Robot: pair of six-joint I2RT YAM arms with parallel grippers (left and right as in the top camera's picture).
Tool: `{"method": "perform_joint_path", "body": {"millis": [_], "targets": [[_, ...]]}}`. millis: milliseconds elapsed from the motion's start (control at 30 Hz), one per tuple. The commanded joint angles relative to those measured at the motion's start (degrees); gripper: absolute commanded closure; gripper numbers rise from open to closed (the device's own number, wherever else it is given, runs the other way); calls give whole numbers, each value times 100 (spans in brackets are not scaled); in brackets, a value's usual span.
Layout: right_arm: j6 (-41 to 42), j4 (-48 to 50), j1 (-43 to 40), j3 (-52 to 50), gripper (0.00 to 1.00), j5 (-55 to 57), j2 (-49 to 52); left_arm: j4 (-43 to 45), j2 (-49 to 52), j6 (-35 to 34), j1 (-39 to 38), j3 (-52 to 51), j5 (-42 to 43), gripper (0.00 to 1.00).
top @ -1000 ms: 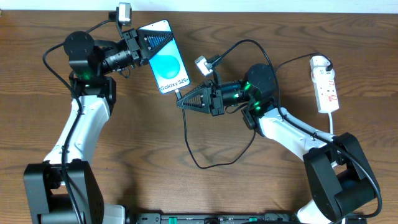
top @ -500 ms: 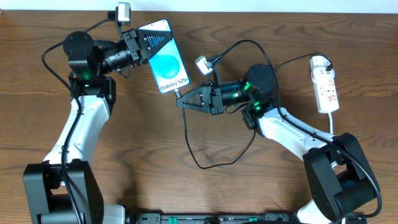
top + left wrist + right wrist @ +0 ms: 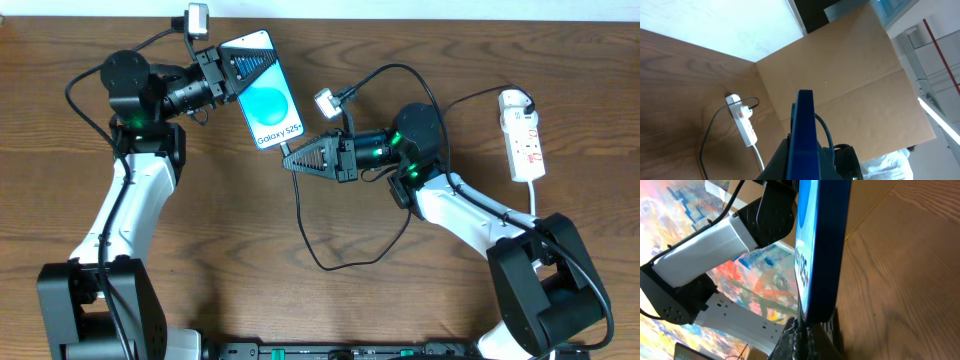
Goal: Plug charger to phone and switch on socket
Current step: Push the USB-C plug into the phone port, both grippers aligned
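Slightly, right gripper (image 3: 288,163), clenching charger (image 3: 299,210), is inching toward phone (image 3: 268,105); left gripper (image 3: 238,68) is grasping phone; plug seemingly unseated.

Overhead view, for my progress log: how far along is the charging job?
Done: the left hand grips the blue phone. In hand: the right hand holds the plug of the thin black charger cable at the phone's bottom edge; seating can't be confirmed. Remaining: the white power strip, no hand near it.

Probably a robotics lab: two robot arms (image 3: 135,200) sit at a wood-grain worktop (image 3: 230,250). A plain cardboard screen (image 3: 850,75) stands behind it, and a bright painted backdrop (image 3: 675,215) stands nearby.
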Motion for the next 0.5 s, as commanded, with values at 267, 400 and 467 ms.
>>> {"method": "perform_joint_path", "body": {"millis": [267, 400, 467], "targets": [[271, 358, -39, 22, 99, 1187, -63, 28, -138, 42, -35, 90, 557, 93], [341, 356, -22, 20, 99, 1335, -63, 28, -138, 63, -83, 90, 553, 92], [400, 358, -22, 20, 99, 1427, -63, 28, -138, 195, -136, 90, 555, 93]]}}
